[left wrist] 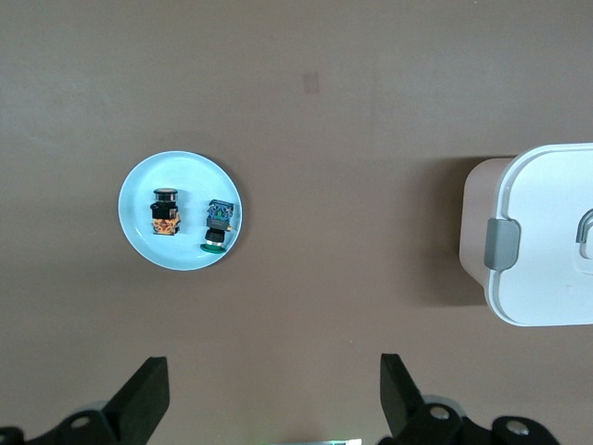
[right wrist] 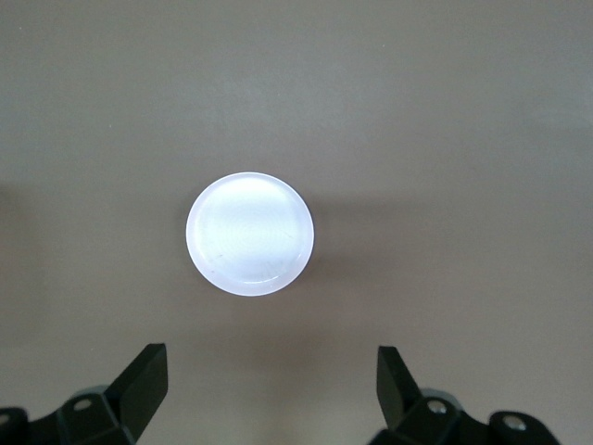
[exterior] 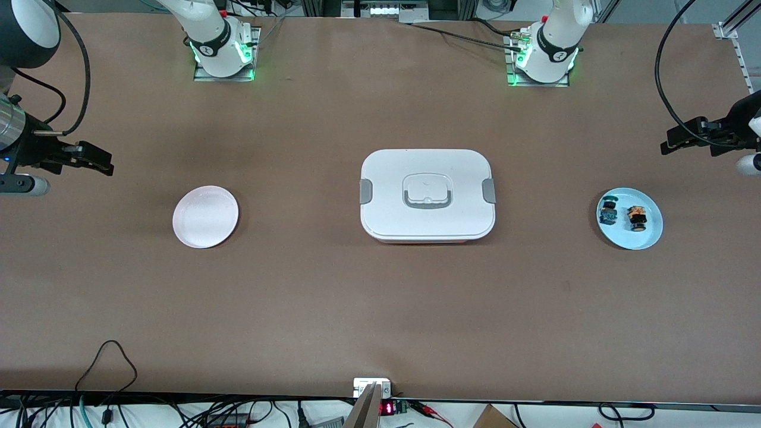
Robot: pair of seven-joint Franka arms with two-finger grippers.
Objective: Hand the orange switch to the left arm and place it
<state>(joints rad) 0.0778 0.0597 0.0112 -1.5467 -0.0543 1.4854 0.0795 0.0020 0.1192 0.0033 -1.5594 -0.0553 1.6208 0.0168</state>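
Observation:
The orange switch (exterior: 637,217) lies on a light blue plate (exterior: 649,233) toward the left arm's end of the table, beside a blue-bodied switch (exterior: 607,212). In the left wrist view the orange switch (left wrist: 165,214) and the blue one (left wrist: 218,224) lie side by side on that plate (left wrist: 190,174). My left gripper (exterior: 675,140) hangs open and empty over bare table beside the plate, its fingers (left wrist: 139,400) wide apart. The white box (exterior: 386,178) stands mid-table. My right gripper (exterior: 98,159) hangs open and empty over the table at the right arm's end.
A pale round plate (exterior: 205,216), with nothing on it, lies toward the right arm's end and also shows in the right wrist view (right wrist: 250,234). One end of the box (left wrist: 547,278) with a grey clip appears in the left wrist view. Cables run along the table's near edge.

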